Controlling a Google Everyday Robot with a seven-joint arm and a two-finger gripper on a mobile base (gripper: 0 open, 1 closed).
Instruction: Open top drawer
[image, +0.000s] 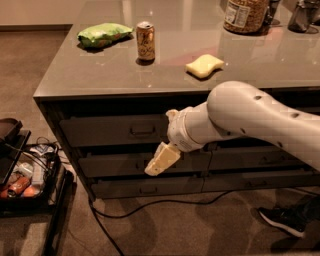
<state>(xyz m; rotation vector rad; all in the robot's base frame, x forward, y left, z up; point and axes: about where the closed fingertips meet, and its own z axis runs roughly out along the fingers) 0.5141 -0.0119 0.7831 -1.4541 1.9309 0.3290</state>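
Observation:
The top drawer (107, 132) is the tallest dark grey-brown front under the counter's left side, with a small dark pull handle (142, 131) at its centre. It looks shut. My gripper (161, 160) hangs from the white arm in front of the drawers, its cream fingers pointing down and left. It sits below and a little right of the handle, over the second drawer front (120, 163), apart from the handle. It holds nothing that I can see.
On the countertop (90, 75) lie a green chip bag (104, 35), a soda can (145, 41), a yellow sponge (204, 65) and a jar (244, 15). A cluttered black cart (25, 180) stands at the left. A cable (150, 205) runs across the floor. A shoe (282, 220) is at lower right.

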